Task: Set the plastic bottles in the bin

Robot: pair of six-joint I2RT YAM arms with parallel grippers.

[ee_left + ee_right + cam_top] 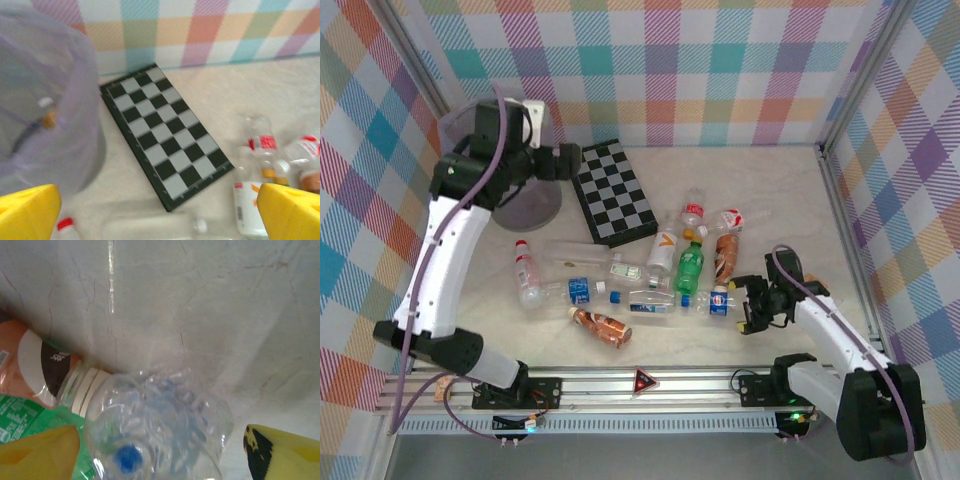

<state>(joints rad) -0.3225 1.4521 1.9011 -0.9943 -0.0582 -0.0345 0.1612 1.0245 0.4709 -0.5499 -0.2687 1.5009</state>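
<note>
Several plastic bottles lie scattered mid-table, among them a green one [690, 266], a white one with an orange mark [664, 246] and a brown-orange one [602, 325]. My right gripper [748, 305] straddles the base end of a clear blue-labelled bottle [718, 300]. In the right wrist view that clear base [160, 425] sits between my yellow fingers [285, 455], with a gap on the right side; the jaws are open. My left gripper [563, 160] hangs open and empty beside the bin [525, 205], a grey basket with a lilac bag [45, 100]. A white cap and an orange patch [47, 114] show through the bag.
A black-and-white chequered board [615, 190] lies right of the bin, between it and the bottles. A brown-orange bottle [30, 367] and the green bottle [22, 417] lie just left of the right gripper. Chequered walls close in the table at the back and sides.
</note>
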